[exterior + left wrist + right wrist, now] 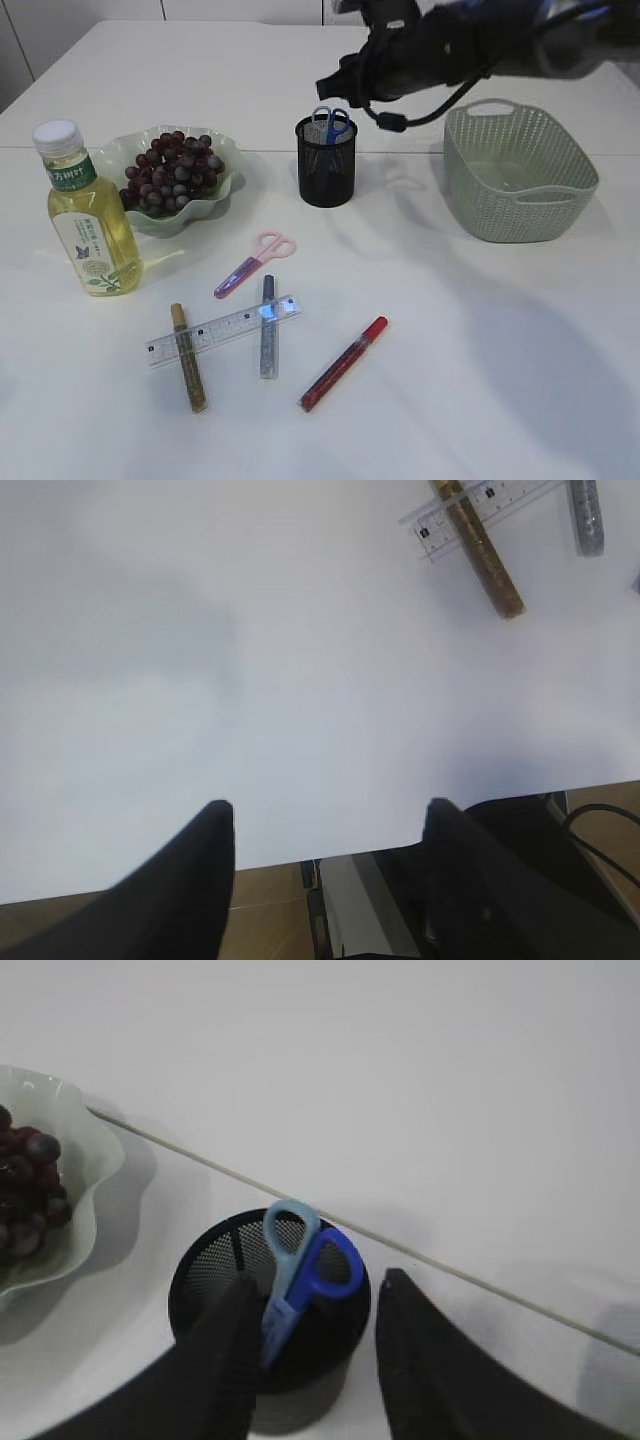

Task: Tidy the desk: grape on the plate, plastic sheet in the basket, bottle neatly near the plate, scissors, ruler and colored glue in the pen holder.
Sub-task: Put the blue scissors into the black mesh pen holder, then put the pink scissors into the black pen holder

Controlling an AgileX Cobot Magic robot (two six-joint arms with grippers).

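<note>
Altogether two scissors (256,262), one ruler (224,329), three glue sticks (343,363), right gripper (312,1360) released, left gripper (328,825) released.

Scissors (330,124) in pen holder (326,175), right of plate (225,185)

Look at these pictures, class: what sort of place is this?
Probably a desk or craft table: a white tabletop with a mesh pen holder holding blue scissors, and a ruler lying loose.

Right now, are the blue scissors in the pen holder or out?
In. The blue scissors stand blades-down inside the black pen holder, handles poking above its rim. The right hand hovers over them, jaws apart and not touching.
</note>
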